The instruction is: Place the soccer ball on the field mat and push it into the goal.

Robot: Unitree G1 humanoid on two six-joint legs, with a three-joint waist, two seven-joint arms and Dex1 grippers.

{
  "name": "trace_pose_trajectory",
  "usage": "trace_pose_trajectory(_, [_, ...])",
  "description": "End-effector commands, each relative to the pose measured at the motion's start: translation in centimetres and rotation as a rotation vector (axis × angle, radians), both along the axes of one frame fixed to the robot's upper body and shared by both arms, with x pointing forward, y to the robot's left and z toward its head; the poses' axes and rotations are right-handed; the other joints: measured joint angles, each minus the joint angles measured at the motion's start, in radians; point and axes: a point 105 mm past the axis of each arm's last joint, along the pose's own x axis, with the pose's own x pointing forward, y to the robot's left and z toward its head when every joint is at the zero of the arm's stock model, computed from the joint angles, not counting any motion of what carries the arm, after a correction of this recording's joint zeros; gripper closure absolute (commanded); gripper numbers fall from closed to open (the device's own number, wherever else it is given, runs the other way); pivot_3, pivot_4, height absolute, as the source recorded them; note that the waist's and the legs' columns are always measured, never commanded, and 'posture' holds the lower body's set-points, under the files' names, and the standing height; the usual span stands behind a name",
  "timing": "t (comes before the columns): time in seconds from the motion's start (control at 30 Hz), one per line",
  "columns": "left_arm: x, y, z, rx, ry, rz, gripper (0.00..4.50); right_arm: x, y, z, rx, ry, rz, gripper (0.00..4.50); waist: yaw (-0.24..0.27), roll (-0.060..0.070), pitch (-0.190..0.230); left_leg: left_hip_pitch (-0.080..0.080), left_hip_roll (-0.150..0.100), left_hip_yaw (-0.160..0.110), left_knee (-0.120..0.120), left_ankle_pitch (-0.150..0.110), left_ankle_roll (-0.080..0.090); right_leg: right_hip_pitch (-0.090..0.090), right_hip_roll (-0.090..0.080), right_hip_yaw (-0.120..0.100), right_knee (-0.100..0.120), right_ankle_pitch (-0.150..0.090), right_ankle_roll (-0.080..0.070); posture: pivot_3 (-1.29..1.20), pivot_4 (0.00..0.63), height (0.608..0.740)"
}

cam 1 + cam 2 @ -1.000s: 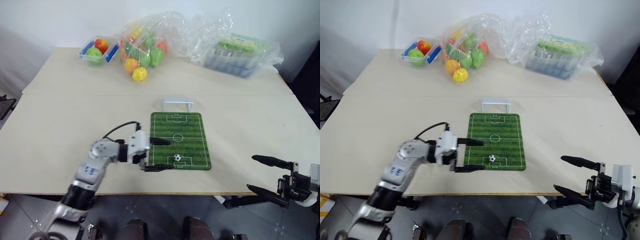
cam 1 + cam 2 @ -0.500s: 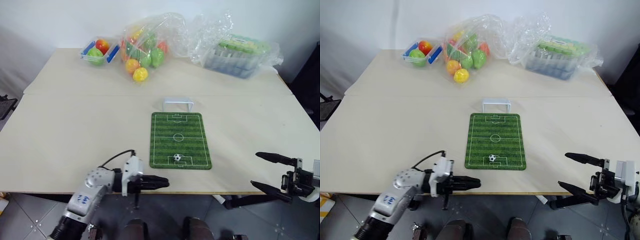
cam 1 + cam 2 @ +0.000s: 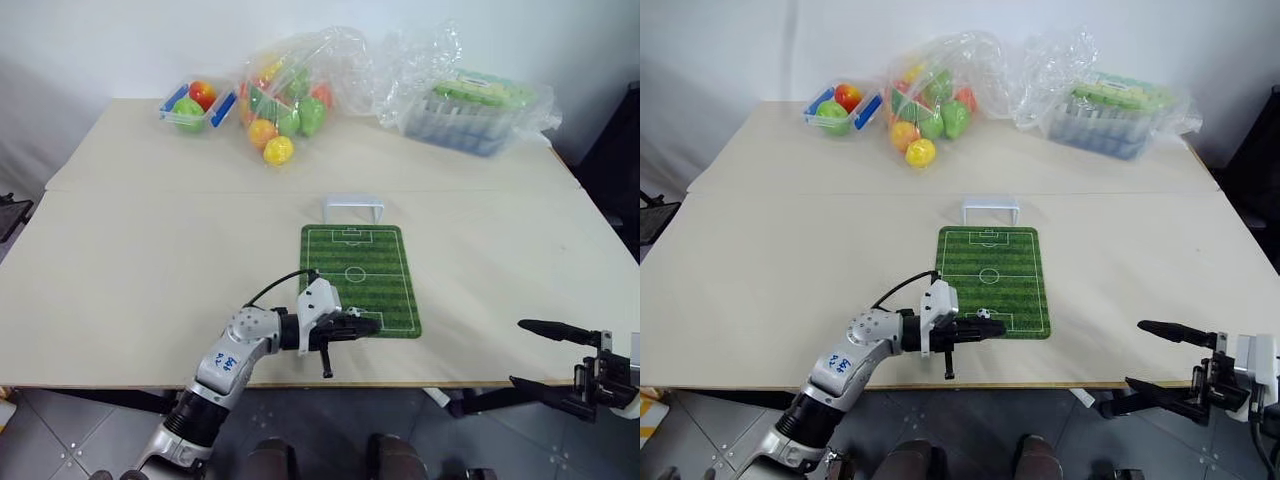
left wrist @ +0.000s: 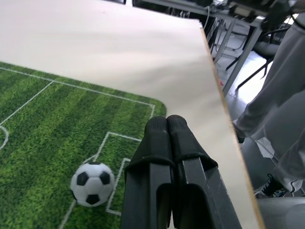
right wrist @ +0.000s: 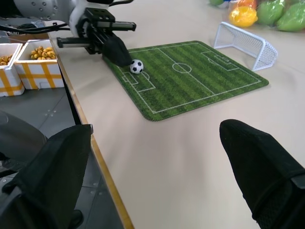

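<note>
At the field mat's [image 3: 360, 275] near end, the left gripper [image 3: 372, 324], jaws closed, sits just beside the soccer ball [image 4: 92, 183]; right gripper [image 3: 540, 355] jaws open

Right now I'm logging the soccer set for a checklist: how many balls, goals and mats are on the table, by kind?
soccer ball: 1
goal: 1
field mat: 1
Total: 3
</note>
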Motion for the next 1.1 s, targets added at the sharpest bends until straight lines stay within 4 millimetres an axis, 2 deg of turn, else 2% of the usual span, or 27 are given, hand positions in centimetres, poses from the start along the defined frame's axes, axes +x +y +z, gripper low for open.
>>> trace_pose_trajectory(0.03, [0.9,-0.1,0.5,0.004,-0.034,0.009,4.46,-0.7,0.2,0.3,-0.010,-0.033,0.041,0.00,0.000,0.000,0.000,0.000,0.000,0.000,0.000,0.000,0.000,0.000,0.000,0.000,0.000,0.000,0.000,0.00,0.150,0.740])
trace_pose_trajectory(0.13, [1.4,-0.1,0.7,0.011,-0.039,-0.005,4.46,-0.7,0.5,0.3,-0.003,-0.041,0.034,0.00,0.001,0.000,0.000,0.000,0.000,0.000,0.001,0.000,0.000,0.000,0.000,0.000,0.000,0.000,0.000,0.00,0.150,0.740])
trace_pose_trajectory(0.33, [4.5,-1.1,1.5,0.035,-0.127,0.000,4.46,-0.3,0.7,0.7,0.042,-0.089,-0.050,0.00,0.005,0.000,0.000,-0.001,0.000,-0.001,0.001,0.000,0.000,0.000,0.000,-0.001,-0.001,0.000,0.000,0.00,0.150,0.740])
trace_pose_trajectory(0.43, [6.5,-1.5,2.6,0.030,-0.224,0.021,4.46,0.4,0.7,1.0,0.085,-0.125,-0.137,0.00,0.006,0.000,0.000,-0.002,0.000,-0.001,0.001,0.000,0.000,0.000,0.000,-0.001,-0.001,0.000,0.001,0.00,0.150,0.740])
trace_pose_trajectory(0.47, [7.2,-1.5,3.6,0.004,-0.258,0.041,4.46,0.9,0.6,1.2,0.107,-0.152,-0.182,0.00,0.004,0.000,0.000,-0.002,0.000,0.000,0.001,0.000,0.000,0.000,0.000,-0.001,-0.001,0.000,0.001,0.00,0.150,0.740])
trace_pose_trajectory(0.57, [7.8,-0.1,5.7,-0.072,-0.318,0.058,4.46,2.2,0.6,2.0,0.193,-0.214,-0.286,0.00,-0.004,-0.001,0.000,-0.002,0.000,-0.001,0.001,0.000,0.000,-0.001,0.000,-0.001,-0.001,0.000,0.001,0.00,0.150,0.740])
trace_pose_trajectory(0.6, [7.6,0.5,5.8,-0.080,-0.328,0.052,4.46,2.4,0.7,2.1,0.211,-0.222,-0.302,0.00,-0.006,0.000,0.000,-0.002,0.000,0.000,0.000,0.000,0.000,-0.002,0.000,0.000,-0.001,0.000,0.000,0.00,0.150,0.740])
trace_pose_trajectory(0.73, [4.7,5.9,5.3,-0.076,-0.353,0.042,4.46,3.2,0.6,2.3,0.246,-0.241,-0.330,0.00,-0.021,0.003,-0.002,-0.002,0.000,0.003,-0.004,0.000,0.000,-0.006,0.000,0.002,0.000,0.001,0.000,0.00,0.150,0.740])
trace_pose_trajectory(0.8, [4.1,8.8,5.8,-0.088,-0.382,0.122,4.46,3.6,0.4,2.3,0.243,-0.242,-0.328,0.00,-0.022,0.003,-0.001,-0.002,0.000,0.003,-0.005,0.000,0.000,-0.006,0.000,0.002,0.001,0.000,0.000,0.00,0.150,0.740])
trace_pose_trajectory(0.9, [3.8,11.9,6.6,-0.099,-0.407,0.230,4.46,4.1,0.3,2.4,0.239,-0.247,-0.322,0.00,-0.010,0.002,-0.001,-0.003,0.000,0.002,-0.003,0.000,0.000,-0.006,0.000,0.002,0.001,0.001,0.000,0.00,0.150,0.740])
trace_pose_trajectory(0.97, [3.5,12.7,6.7,-0.100,-0.405,0.254,4.46,4.3,0.2,2.5,0.240,-0.252,-0.320,0.00,0.002,0.003,-0.001,-0.003,0.000,0.002,-0.001,0.000,0.000,-0.005,0.000,0.002,0.001,0.001,0.000,0.00,0.150,0.740])
trace_pose_trajectory(1.07, [1.9,17.6,7.4,-0.092,-0.404,0.372,4.46,4.6,0.3,2.6,0.250,-0.268,-0.313,0.00,-0.004,0.003,-0.001,-0.003,0.000,0.002,0.000,-0.001,0.002,-0.004,0.000,0.002,0.001,0.001,0.001,0.00,0.150,0.740])
trace_pose_trajectory(1.1, [1.4,18.4,7.5,-0.090,-0.401,0.388,4.46,4.7,0.3,2.6,0.253,-0.272,-0.312,0.00,-0.009,0.003,-0.001,-0.002,0.000,0.002,0.000,-0.002,0.002,-0.004,0.000,0.003,0.001,0.001,0.001,0.00,0.150,0.740])
